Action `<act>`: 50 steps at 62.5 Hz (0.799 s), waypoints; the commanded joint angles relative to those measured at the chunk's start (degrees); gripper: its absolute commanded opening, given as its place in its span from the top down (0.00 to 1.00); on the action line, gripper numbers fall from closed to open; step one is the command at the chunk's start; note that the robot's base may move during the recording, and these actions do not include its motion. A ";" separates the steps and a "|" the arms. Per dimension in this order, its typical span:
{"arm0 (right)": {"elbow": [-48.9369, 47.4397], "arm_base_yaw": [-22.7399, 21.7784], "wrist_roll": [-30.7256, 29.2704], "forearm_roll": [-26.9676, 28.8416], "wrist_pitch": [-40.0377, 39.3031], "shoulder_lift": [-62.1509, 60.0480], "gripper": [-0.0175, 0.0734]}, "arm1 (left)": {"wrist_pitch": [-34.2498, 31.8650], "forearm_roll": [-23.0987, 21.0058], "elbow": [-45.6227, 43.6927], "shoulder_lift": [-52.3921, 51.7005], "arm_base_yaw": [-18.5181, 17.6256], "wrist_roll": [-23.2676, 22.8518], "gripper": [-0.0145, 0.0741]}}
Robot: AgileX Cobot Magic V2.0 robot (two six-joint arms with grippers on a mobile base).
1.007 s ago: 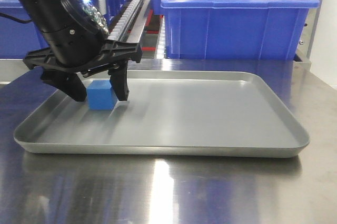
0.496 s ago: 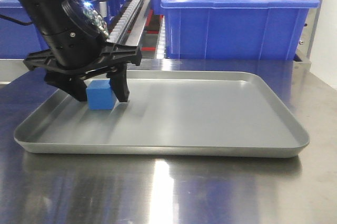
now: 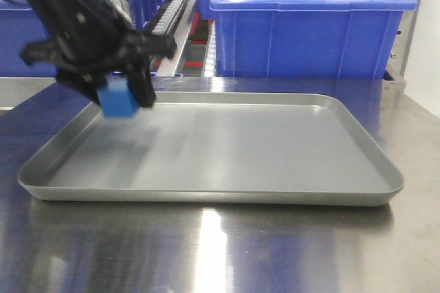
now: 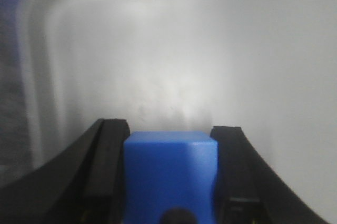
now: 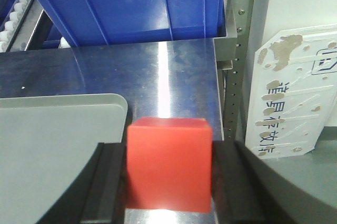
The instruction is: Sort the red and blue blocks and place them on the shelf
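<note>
Front-facing view blurs left gripper (image 3: 118, 98) clamped on blue block (image 3: 118, 103); right gripper (image 5: 168, 186) clamps red block (image 5: 169, 163).

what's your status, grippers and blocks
Left gripper shut on blue block, over tray. Right gripper shut on red block, beside tray. Nothing blocking in view.

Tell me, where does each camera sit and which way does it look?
Front view: low before the table, facing tray and blue bin; shows left tool holding the blue block.
Left wrist view: on the left arm, looking down into the tray; shows fingers squeezing the blue block.
Right wrist view: on the right arm, facing the table; shows right tool gripping the red block.
Shared: front and left wrist both see the blue block.
</note>
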 commanded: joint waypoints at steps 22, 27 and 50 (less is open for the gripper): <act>-1.53 -0.42 -0.46 -0.39 -4.77 -0.47 0.75 | -2.27 1.55 3.11 -20.06 9.61 2.61 0.70; -1.53 -0.42 -0.46 -0.39 -4.77 -0.47 0.75 | -4.73 1.55 6.65 -24.55 11.47 2.61 0.70; -1.53 -0.42 -0.46 -0.39 -4.77 -0.47 0.75 | -8.74 1.55 24.26 -44.56 15.68 2.61 0.70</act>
